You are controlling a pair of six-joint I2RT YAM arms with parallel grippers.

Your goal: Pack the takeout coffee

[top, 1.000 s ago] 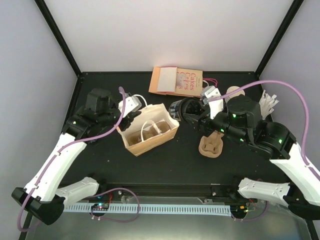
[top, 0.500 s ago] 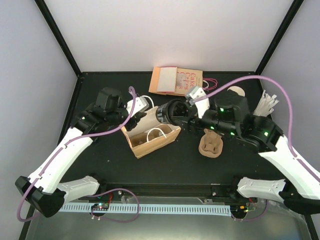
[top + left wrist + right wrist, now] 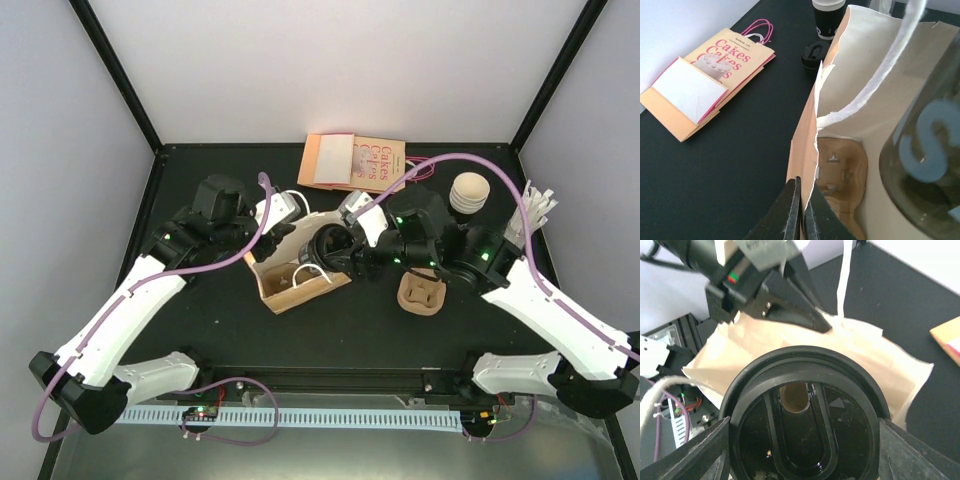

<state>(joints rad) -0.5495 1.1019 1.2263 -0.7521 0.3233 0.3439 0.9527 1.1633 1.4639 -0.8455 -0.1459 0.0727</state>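
Black tabletop (image 3: 360, 330) under white walls, and both arms meet in the middle. Right gripper (image 3: 805, 452) has the small black paper takeout cup (image 3: 328, 245), round black plastic lid (image 3: 805, 410) on, clamped between its two fingers (image 3: 700, 455). There's one finger on each side of the lid rim, and the lid fills the wrist view. That cup hangs right over the open mouth of the tan kraft paper bag (image 3: 290, 292), toward the bag's right edge. From the left wrist, its dark side with pale lettering looms between the bag's walls, next to the white paper handle (image 3: 875, 85). How deep it sits, can't tell. Left gripper (image 3: 802, 192) is pinched tight on the bag's left rim, paper edge caught between the closed fingers. Down in the bag, what looks like a brown moulded-pulp carrier (image 3: 840, 170) lies on the bottom. Out on the table, a second brown pulp carrier (image 3: 422, 293) sits right of the bag. A flat orange-and-pink "Cakes" paper bag (image 3: 355, 160) lies at the back. Over at the far right are another black cup with a cream-white top (image 3: 470, 190) and white wrapped straws (image 3: 535, 205).
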